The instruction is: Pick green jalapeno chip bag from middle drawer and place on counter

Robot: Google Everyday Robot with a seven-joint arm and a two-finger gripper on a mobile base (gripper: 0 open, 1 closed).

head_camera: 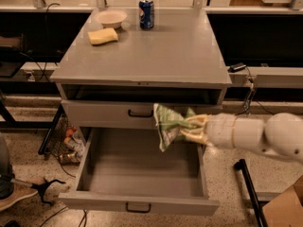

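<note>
The gripper (190,127) pinches the green jalapeno chip bag (168,124) between closed fingers, lifted above the open middle drawer (142,174), below the counter (151,51).

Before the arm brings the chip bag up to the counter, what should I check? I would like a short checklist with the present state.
1. Hand shut on green jalapeno chip bag: ok.
2. Bag clear of middle drawer: ok.
3. Bag above counter level: not ok, it hangs at the upper drawer front.
4. Free counter space before sponge, bowl and can: ok.
5. Grip firm enough: cannot tell.
</note>
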